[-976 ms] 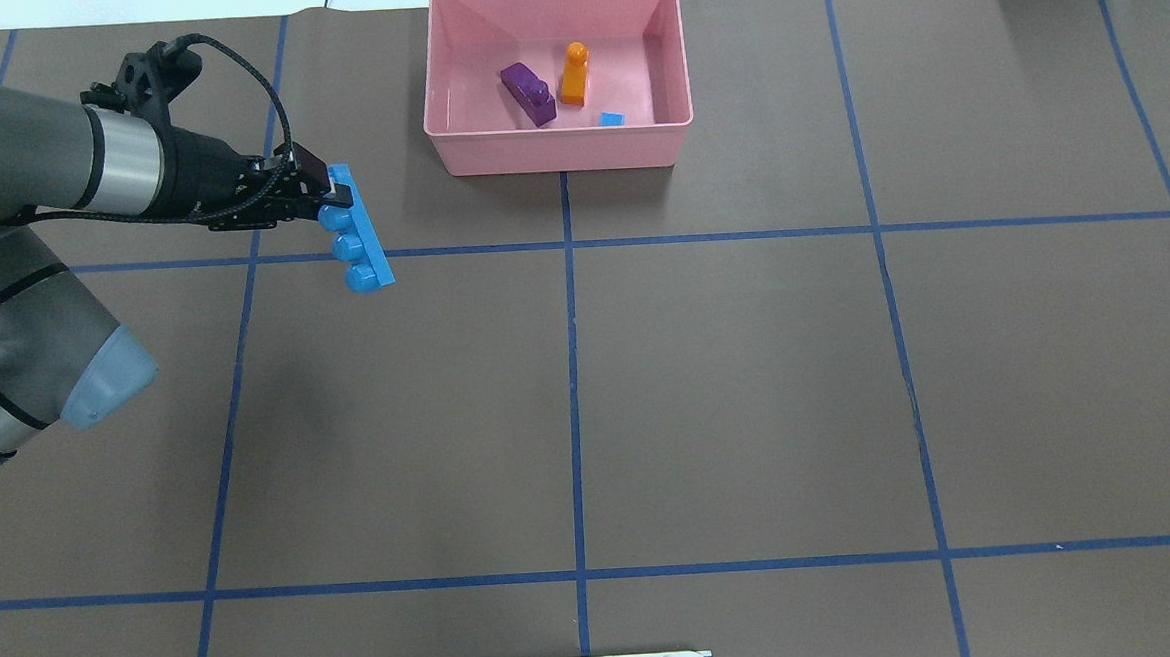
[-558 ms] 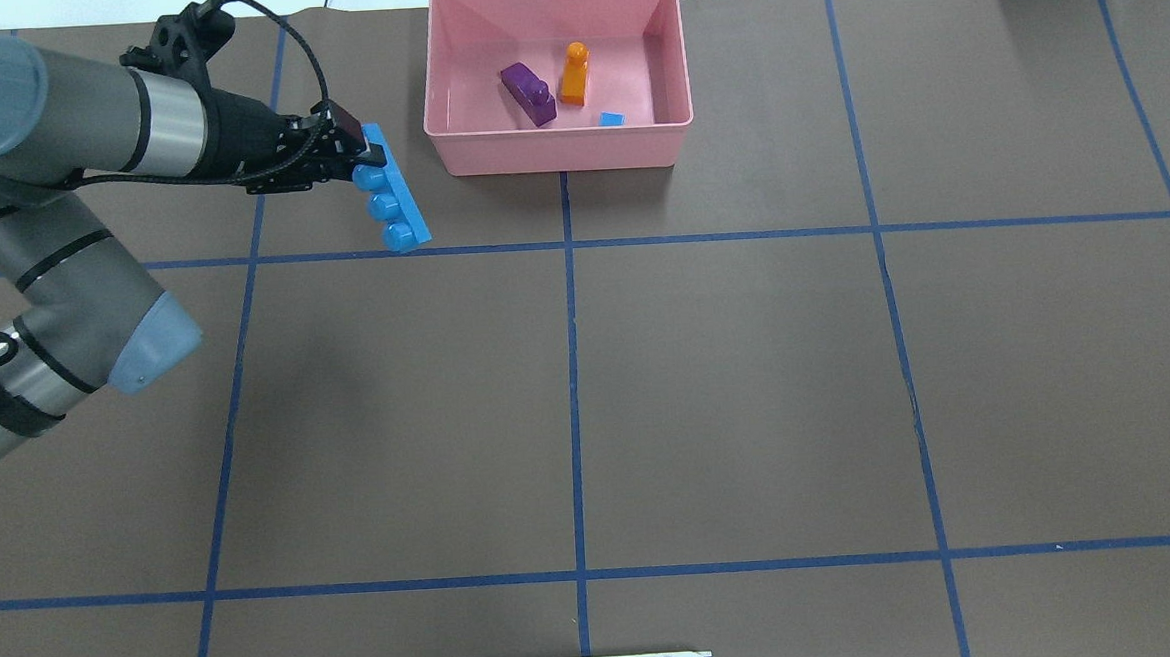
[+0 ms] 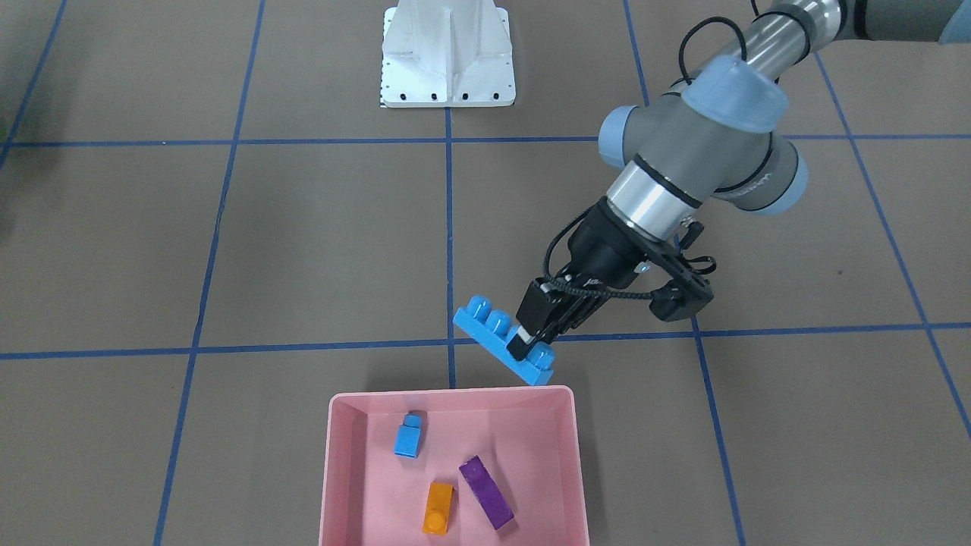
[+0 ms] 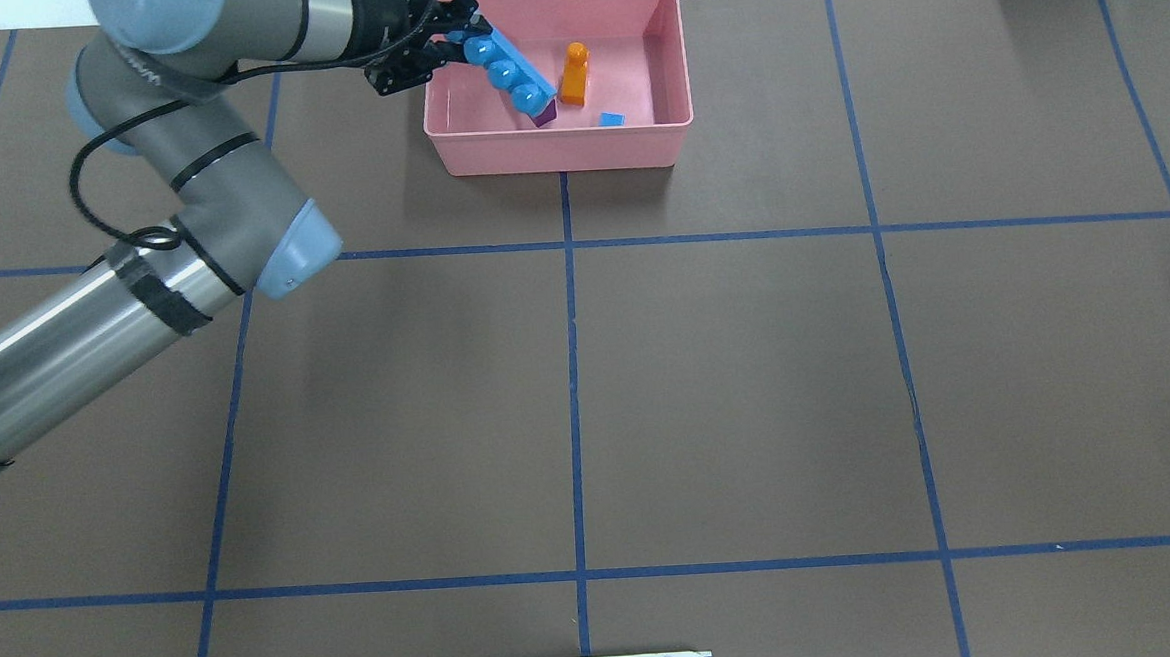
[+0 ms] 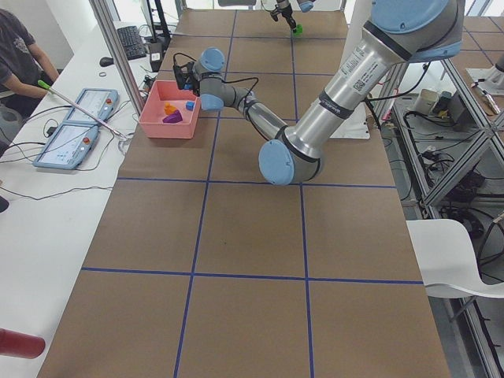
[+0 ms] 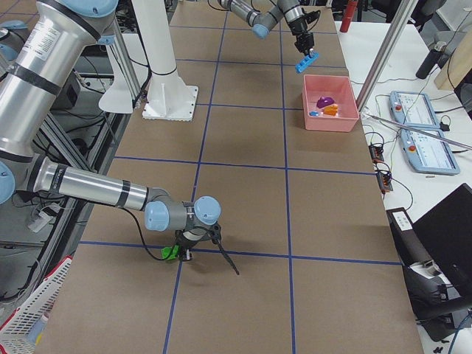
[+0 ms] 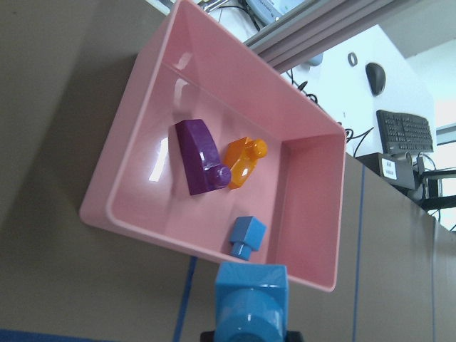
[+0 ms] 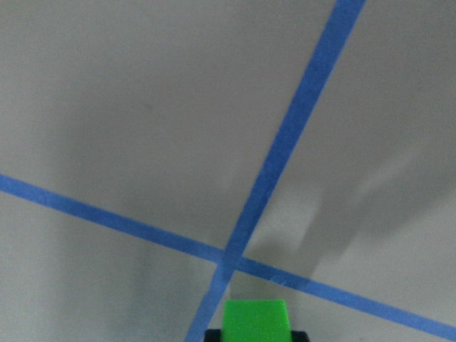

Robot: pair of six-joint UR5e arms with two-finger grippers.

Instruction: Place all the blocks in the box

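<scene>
My left gripper is shut on one end of the long blue block, which hangs tilted in the air over the left part of the pink box. On the box floor lie the purple block, the orange block and the small blue block. In the overhead view the long blue block covers most of the purple one. At the table's right end, my right gripper is shut on the green block, just above a crossing of blue tape lines.
The white metal base stands at the robot's edge of the table. Blue tape lines grid the brown tabletop. Beyond the box is a side table with control panels and a seated person.
My left arm has swung forward and to the right, carrying the long blue block from left of the box to over its left part. The blocks in the box have not moved.
</scene>
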